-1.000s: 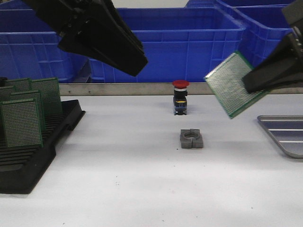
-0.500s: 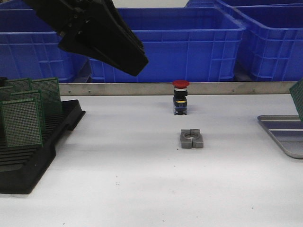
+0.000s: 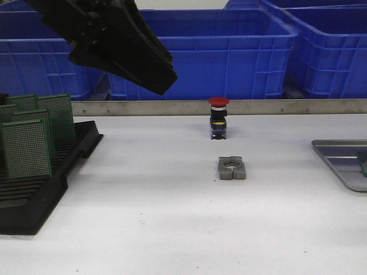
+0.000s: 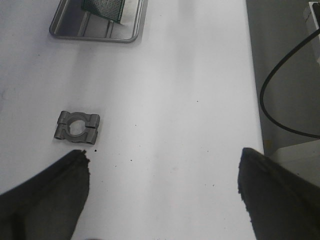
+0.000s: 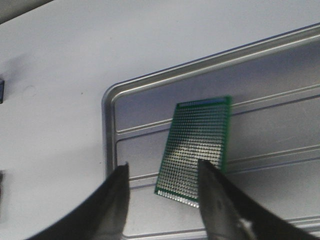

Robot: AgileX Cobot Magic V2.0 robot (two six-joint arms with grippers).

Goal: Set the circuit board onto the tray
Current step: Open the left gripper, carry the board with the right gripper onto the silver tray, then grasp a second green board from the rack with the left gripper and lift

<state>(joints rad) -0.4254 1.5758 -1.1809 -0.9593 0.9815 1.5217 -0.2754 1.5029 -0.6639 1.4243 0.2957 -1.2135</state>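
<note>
The green perforated circuit board (image 5: 196,149) lies over the floor of the flat silver-grey ridged metal tray (image 5: 150,90), just ahead of the right gripper (image 5: 162,185), at its 12 o'clock. The two dark fingers (image 5: 117,200) stand spread; the board's near edge sits between them, and whether either touches it cannot be told. The board is rectangular, dotted with fine rows of holes, with a blue strip along its far edge. In the front view the tray (image 3: 338,154) sits at the table's 3 o'clock edge. The left gripper (image 4: 162,200) hangs spread above the white table (image 3: 172,217), pinching nothing, with a small grey metal clamp block (image 4: 77,125) nearby.
</note>
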